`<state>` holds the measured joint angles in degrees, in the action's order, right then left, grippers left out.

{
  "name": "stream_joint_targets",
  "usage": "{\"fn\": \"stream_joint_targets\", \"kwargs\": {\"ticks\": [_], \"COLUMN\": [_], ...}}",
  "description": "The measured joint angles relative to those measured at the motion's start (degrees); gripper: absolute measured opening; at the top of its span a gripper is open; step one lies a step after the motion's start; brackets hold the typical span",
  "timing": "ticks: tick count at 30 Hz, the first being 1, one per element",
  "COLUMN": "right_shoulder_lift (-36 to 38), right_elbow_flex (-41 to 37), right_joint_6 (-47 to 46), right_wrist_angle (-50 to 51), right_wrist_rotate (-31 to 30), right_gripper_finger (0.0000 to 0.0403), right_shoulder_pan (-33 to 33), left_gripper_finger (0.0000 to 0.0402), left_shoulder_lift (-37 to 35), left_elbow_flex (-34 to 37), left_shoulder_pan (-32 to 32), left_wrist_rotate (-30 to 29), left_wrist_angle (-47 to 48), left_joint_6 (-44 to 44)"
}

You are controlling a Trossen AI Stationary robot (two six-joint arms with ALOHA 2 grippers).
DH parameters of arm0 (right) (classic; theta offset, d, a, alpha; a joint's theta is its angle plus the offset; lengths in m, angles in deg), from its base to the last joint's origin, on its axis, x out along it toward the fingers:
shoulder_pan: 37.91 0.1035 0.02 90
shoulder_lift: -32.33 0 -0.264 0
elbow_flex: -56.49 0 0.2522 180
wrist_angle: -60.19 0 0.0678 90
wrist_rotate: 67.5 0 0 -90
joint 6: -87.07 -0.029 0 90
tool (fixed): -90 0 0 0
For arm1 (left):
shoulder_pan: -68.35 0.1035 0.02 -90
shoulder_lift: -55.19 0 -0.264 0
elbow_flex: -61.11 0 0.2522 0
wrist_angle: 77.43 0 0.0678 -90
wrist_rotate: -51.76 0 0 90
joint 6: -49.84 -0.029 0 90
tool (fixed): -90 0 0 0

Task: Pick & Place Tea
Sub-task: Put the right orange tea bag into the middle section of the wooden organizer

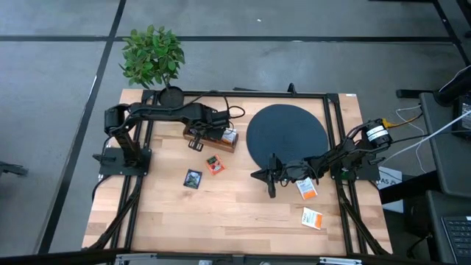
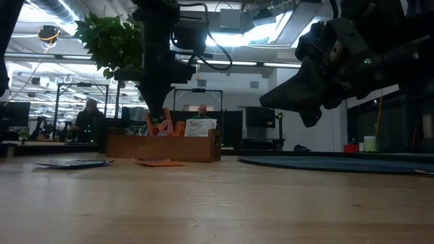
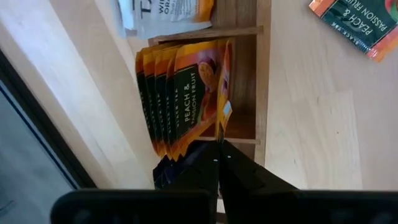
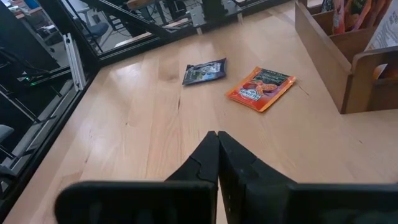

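Four tea sachets are seen lying loose in the high view: a dark one (image 1: 193,178) and a red-orange one (image 1: 214,165) at centre left, two white-and-orange ones (image 1: 307,189) (image 1: 313,218) at lower right. Bare wood lies open along the bottom edge. More sachets stand in the wooden tray (image 1: 221,140). The left gripper (image 1: 196,141), closed and empty, is held over the tray; the right gripper (image 1: 271,179), closed and empty, is held below the black disc (image 1: 287,134).

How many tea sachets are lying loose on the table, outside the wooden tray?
4: a dark sachet and a red-orange sachet near the middle, and two white-and-orange ones on the right side. The arms may hide others.
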<state>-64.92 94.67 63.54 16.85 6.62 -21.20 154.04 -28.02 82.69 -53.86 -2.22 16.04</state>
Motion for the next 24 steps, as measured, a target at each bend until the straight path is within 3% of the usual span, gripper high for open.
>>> {"fn": "stream_joint_targets", "kwargs": {"ticks": [14, 24], "right_shoulder_lift": [0.0, 0.0], "right_elbow_flex": [0.0, 0.0], "right_joint_6": [-0.3, -0.4], "right_wrist_angle": [1.1, 1.4], "right_wrist_rotate": [0.0, 0.0], "right_gripper_finger": [0.0015, 0.0015], "right_shoulder_pan": [0.0, 0.0], "left_gripper_finger": [0.0007, 0.0052], "left_shoulder_lift": [-0.1, -0.1], "left_elbow_flex": [0.0, 0.0], "left_shoulder_pan": [0.0, -0.1], "left_wrist_rotate": [-0.2, -0.9], "left_wrist_angle": [-0.4, -0.5], "left_joint_6": [0.0, -1.0]}}
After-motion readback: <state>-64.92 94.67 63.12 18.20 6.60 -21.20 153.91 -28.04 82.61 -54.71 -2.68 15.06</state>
